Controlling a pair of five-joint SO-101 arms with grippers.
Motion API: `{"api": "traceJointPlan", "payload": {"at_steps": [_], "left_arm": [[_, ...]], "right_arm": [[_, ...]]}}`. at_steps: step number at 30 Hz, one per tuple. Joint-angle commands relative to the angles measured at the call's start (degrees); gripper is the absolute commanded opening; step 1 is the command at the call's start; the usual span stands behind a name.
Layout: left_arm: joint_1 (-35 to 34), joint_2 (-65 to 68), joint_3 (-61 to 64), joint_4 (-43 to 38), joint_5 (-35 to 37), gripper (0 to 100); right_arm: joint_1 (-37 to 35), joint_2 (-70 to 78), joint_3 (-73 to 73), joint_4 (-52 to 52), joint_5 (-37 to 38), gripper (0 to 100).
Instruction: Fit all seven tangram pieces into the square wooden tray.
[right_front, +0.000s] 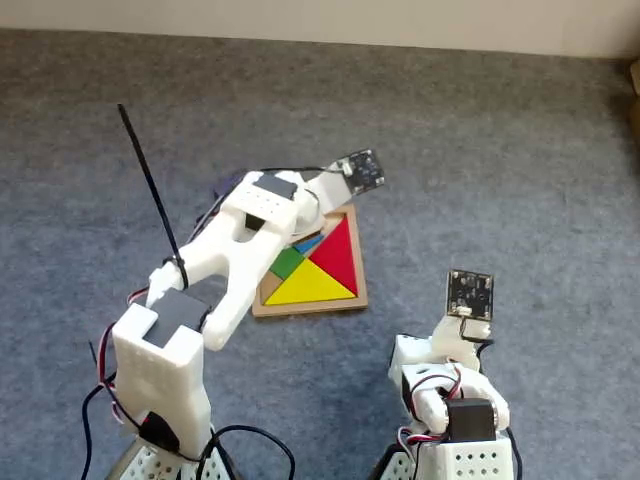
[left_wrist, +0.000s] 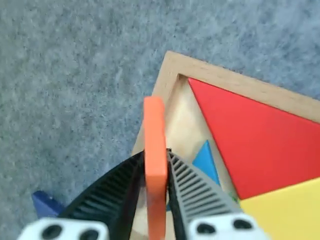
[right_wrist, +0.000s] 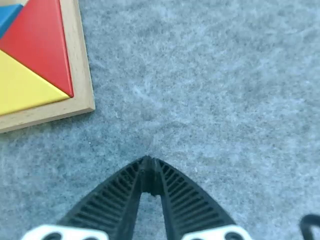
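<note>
Nearest us, the right gripper (right_wrist: 148, 167) sits low by its own base, jaws pressed together on nothing, over the grey carpet (right_wrist: 210, 90) & well apart from the tray corner; we judge it parked, no part in this step. Further out, the left gripper (left_wrist: 156, 155) is clamped on the flat orange wooden tangram piece (left_wrist: 154, 125), held on edge betw. the ribbed fingers (left_wrist: 192, 185), hanging just over the rim of the square wooden tray (left_wrist: 165, 75) next to one corner. A dark blue piece (left_wrist: 45, 204) lies on the carpet outside the tray, partly hidden by the gripper. Past the rim comes a bare strip of tray floor (left_wrist: 182, 120), then the small blue triangle (left_wrist: 206, 162), the large red triangle (left_wrist: 255, 145) & the large yellow triangle (left_wrist: 285, 215); a green piece (right_front: 286, 262) shows beside the arm from above. We read the step as seating the orange piece in that bare strip. It's edge-on, so we can't tell its outline. To do it well, we'd shift inward till it's off the rim, square its long side w/ the rim, tip it toward flat, lower till one edge touches wood, then let go. Main risk, as we see it: it hangs up on the rim or lands atop the blue triangle.
</note>
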Motion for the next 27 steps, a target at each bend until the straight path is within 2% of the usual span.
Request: {"api": "traceJointPlan", "payload": {"at_steps": [1, 7, 18, 21, 27], "left_arm": [[0.4, -4.5, -0.7, -1.0, 3.5, 13], [0.3, -4.6, -0.7, -0.9, 3.8, 13], [0.0, -12.5, -1.7, 7.5, 8.6, 13], [-0.7, -12.6, -1.9, 7.2, 12.0, 13], [-4.3, -12.2, -1.5, 0.4, 17.6, 13]], "right_arm": [[0.6, -1.1, 6.9, 0.6, -0.4, 0.5], [0.6, -1.1, 6.9, 0.6, -0.4, 0.5], [0.6, -1.1, 6.9, 0.6, -0.4, 0.5], [0.6, -1.1, 6.9, 0.6, -0.4, 0.5], [0.6, -1.1, 6.9, 0.6, -0.4, 0.5]]}}
